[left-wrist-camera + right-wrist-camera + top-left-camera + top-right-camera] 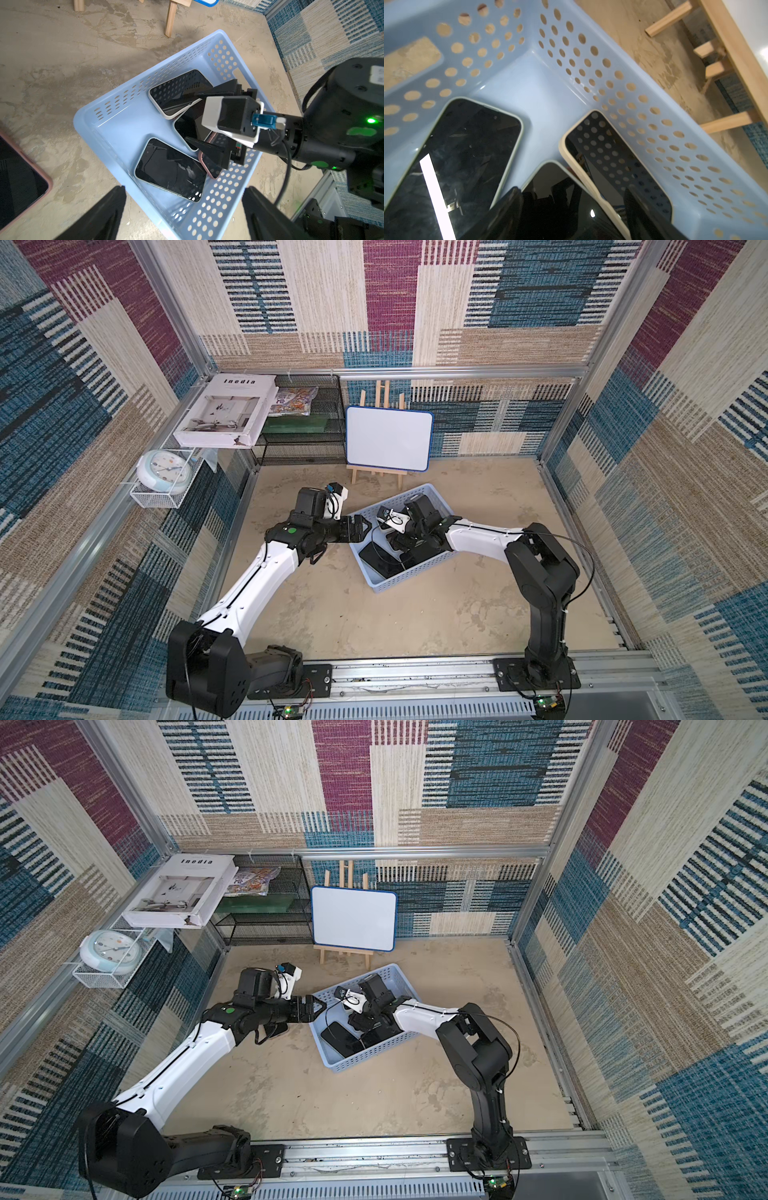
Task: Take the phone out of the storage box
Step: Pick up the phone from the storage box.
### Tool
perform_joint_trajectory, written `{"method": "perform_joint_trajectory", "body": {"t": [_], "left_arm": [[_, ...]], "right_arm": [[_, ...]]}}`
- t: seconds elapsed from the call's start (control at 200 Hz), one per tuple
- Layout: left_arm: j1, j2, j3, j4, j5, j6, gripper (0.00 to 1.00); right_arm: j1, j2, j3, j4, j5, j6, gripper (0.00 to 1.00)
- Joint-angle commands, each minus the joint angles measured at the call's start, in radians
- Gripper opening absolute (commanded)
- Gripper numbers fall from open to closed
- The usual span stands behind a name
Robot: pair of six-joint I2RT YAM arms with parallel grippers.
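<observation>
Right gripper (572, 190), jaws released, straddles the middle black-screened phone (548, 176) inside the pale blue perforated plastic storage box (542, 87). This seems the grasping step; next it must close and lift. Left gripper (365, 527) hovers released just outside the box.

Storage box (116, 133) is showing smooth moulded pale blue plastic with a soft sheen, and the phones (172, 170) lying in it are throwing back reflections off glossy black glass, edged in matt pale and pink cases. Desk (62, 72) is reading as matt, mottled beige, rough and stone-like, while the easel (378, 475) is showing bare unvarnished wood and the whiteboard (388, 438) a glossy white face in a blue rim. Walls (415, 302) are wearing coarse woven cloth, frame rails (457, 373) are gleaming as dull brushed metal, the rack (303, 448) is showing black wire mesh, and the right fingers (209, 148) are looking like matt black plastic.
</observation>
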Motion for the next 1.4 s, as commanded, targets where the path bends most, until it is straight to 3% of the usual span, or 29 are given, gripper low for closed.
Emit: {"method": "perform_joint_trajectory", "body": {"t": [0.0,0.175,0.331,0.586,0.761,0.942,1.392], "left_arm": [[0.0,-0.006,0.006,-0.018,-0.013,0.014,0.93],[0.0,-0.006,0.015,-0.029,-0.014,0.014,0.93],[0.0,-0.022,0.012,-0.034,-0.025,0.01,0.94],[0.001,-0.038,0.001,-0.03,-0.038,-0.001,0.94],[0.001,-0.039,0.008,-0.032,-0.04,0.002,0.94],[0.003,-0.037,0.007,-0.028,-0.034,0.007,0.94],[0.006,-0.034,0.005,-0.033,-0.036,0.012,0.95]], "right_arm": [[0.022,0.028,0.025,0.08,0.03,-0.001,0.83],[0.06,0.126,0.125,0.054,0.167,0.018,0.83],[0.059,0.158,0.15,0.062,0.203,0.009,0.83],[0.06,0.234,0.268,-0.075,0.324,0.022,0.81],[0.065,0.206,0.25,-0.112,0.286,0.014,0.81],[0.066,0.247,0.295,-0.179,0.412,0.012,0.81],[0.056,0.248,0.27,-0.091,0.519,-0.002,0.8]]}}
